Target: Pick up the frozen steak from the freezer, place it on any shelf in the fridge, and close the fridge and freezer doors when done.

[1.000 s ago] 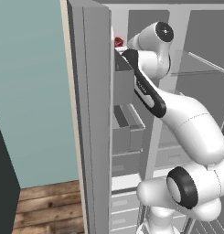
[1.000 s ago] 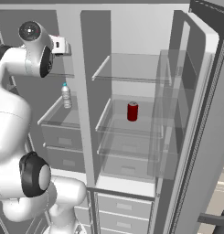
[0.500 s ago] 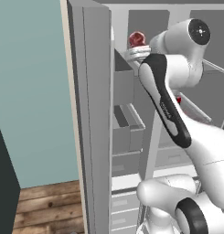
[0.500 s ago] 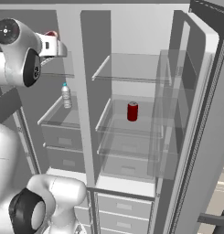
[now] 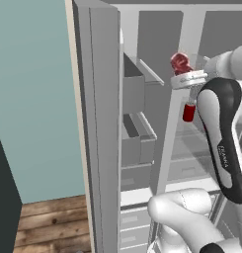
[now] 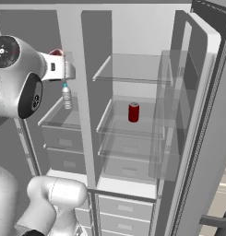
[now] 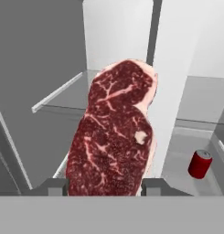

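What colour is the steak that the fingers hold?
Dark red, marbled with pale streaks and a whitish rim; the frozen steak shows best in the hand view.

Up high, the gripper [image 5: 184, 74] holds the frozen steak [image 5: 179, 61] in front of the grey divider post between the freezer [image 5: 142, 123] and the fridge [image 5: 219, 44]. A red can [image 5: 189, 112] sits just below the hand. The freezer door [image 5: 100, 128] stands open at left, grey bins [image 5: 135, 143] stacked beside it.
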Tool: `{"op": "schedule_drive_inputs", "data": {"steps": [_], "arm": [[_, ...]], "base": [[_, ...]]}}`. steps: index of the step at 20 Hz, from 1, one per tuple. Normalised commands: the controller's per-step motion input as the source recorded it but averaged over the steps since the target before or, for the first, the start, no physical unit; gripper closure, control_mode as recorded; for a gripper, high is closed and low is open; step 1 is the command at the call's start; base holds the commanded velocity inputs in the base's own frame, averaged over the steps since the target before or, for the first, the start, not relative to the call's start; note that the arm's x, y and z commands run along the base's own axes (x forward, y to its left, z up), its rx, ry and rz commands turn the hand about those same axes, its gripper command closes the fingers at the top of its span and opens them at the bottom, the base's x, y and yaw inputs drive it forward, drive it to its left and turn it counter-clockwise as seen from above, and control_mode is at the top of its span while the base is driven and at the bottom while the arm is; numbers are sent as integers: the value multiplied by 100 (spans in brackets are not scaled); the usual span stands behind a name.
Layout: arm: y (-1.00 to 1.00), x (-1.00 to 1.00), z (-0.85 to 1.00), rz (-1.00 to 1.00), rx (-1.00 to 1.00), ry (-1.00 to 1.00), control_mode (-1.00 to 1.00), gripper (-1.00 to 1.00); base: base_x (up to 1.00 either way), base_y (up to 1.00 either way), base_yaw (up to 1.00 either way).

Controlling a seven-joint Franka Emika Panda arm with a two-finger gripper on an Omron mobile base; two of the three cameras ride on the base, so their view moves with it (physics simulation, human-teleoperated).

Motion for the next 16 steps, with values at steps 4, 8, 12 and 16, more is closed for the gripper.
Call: {"op": "schedule_drive_inputs", "data": {"steps": [4,8,12,16], "arm": [[-78,-100,-47,0,-2,1,-100,100],[-100,-55,-22,-21,2,0,-100,100],[-100,20,-9,-32,1,2,-100,100],[-89,92,0,-20,5,6,-100,100]], "base": [[0,0,0],[0,0,0],[0,0,0],[0,0,0]]}}
